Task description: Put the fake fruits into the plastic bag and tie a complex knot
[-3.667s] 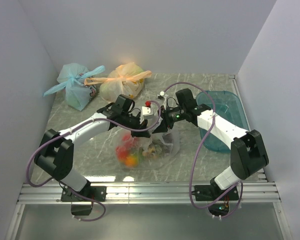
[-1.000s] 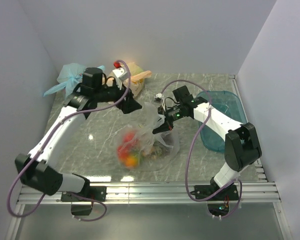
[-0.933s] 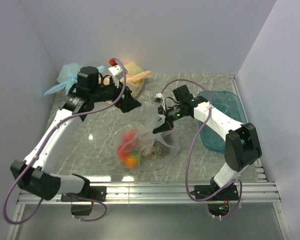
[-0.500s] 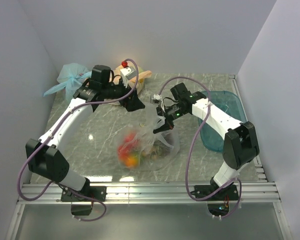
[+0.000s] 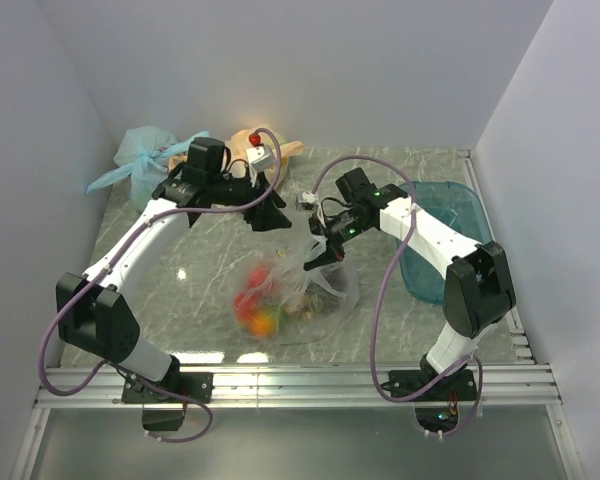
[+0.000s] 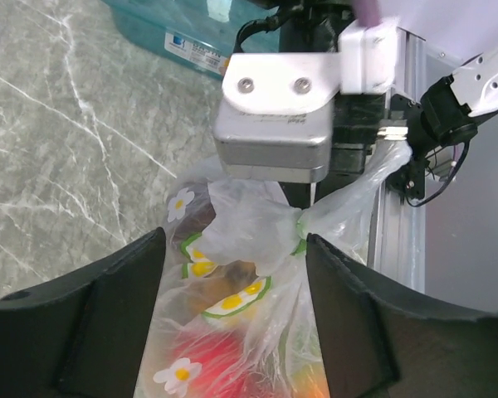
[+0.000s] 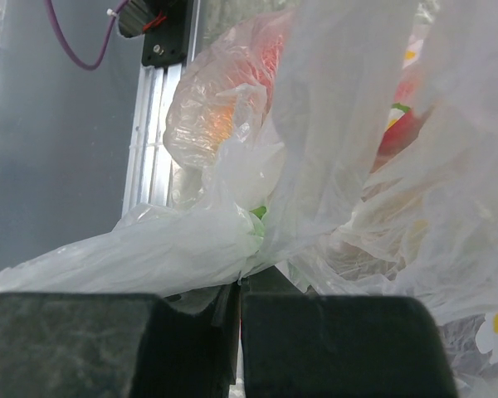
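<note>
The clear plastic bag [image 5: 295,285] with printed flowers lies mid-table, its red and orange fake fruits [image 5: 255,308] inside. My right gripper [image 5: 318,252] is shut on one twisted handle [image 7: 149,249], pulling it up to the right. A first knot [image 6: 297,222] shows where the handles cross. My left gripper [image 5: 270,215] hovers open just behind the bag. In the left wrist view its fingers [image 6: 108,315] straddle the bag's gathered top [image 6: 249,224] without touching it. Red fruit [image 6: 195,365] shows through the plastic below.
A tied light blue bag [image 5: 145,165] and an orange-yellow bag [image 5: 248,140] sit at the back left, the latter partly behind my left arm. A teal plastic bin [image 5: 450,215] stands at the right. Grey walls close in both sides.
My left arm has swung from the back left towards the bag and its jaws have opened. The right gripper has closed on the handle, shifting slightly.
</note>
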Robot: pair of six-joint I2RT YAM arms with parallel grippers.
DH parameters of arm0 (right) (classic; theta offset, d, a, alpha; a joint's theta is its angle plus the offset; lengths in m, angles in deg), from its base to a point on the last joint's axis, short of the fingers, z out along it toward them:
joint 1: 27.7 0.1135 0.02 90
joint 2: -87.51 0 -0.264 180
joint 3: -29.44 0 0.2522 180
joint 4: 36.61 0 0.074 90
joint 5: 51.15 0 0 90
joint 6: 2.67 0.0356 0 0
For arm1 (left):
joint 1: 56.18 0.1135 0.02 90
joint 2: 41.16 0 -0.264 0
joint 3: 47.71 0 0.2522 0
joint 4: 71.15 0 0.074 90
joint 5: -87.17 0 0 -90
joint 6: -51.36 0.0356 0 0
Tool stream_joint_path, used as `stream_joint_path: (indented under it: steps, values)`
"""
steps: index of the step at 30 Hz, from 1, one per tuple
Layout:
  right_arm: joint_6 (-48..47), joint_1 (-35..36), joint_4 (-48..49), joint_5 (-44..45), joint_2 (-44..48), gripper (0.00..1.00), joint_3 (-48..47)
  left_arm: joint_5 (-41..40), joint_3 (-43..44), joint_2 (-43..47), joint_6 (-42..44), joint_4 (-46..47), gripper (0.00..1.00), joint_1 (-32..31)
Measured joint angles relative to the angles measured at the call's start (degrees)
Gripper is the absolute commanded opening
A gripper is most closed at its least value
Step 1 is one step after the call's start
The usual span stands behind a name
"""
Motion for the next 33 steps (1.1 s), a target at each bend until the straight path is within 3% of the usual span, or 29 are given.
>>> stream_joint_path:
  steps: [11, 14, 15, 17, 20, 24, 33]
  values:
    - [0.0, 0.6, 0.0, 0.1, 0.0, 0.00, 0.0, 1.5, -3.8, 0.0, -1.5, 6.9, 0.61, 0.0]
    - [0.3, 0.6, 0.1, 0.0, -0.3, 0.00, 0.0, 2.4, -4.2, 0.0, -1.9, 8.2, 0.40, 0.0]
    - [0.6, 0.6, 0.3, 0.0, -0.5, 0.00, 0.0, 2.8, -4.2, 0.0, -1.8, 8.3, 0.29, 0.0]
    - [1.8, 0.6, 1.0, 0.1, -1.1, 0.00, 0.0, 3.5, -4.1, -0.1, -0.6, 7.1, 0.20, 0.0]
    - [4.7, 0.5, 3.1, 0.5, -1.7, 0.00, 0.0, 4.0, -4.1, -0.4, 2.3, 3.7, 0.01, 0.0]
    - [11.0, -0.2, 8.0, 1.4, -1.9, 0.00, 0.5, 2.4, -6.3, 1.9, 3.7, 1.4, 0.01, 0.0]
    - [32.9, -1.7, 23.1, 3.1, -1.6, 0.00, 5.4, -2.0, -11.6, 16.4, 6.0, -7.1, 0.01, -3.1]
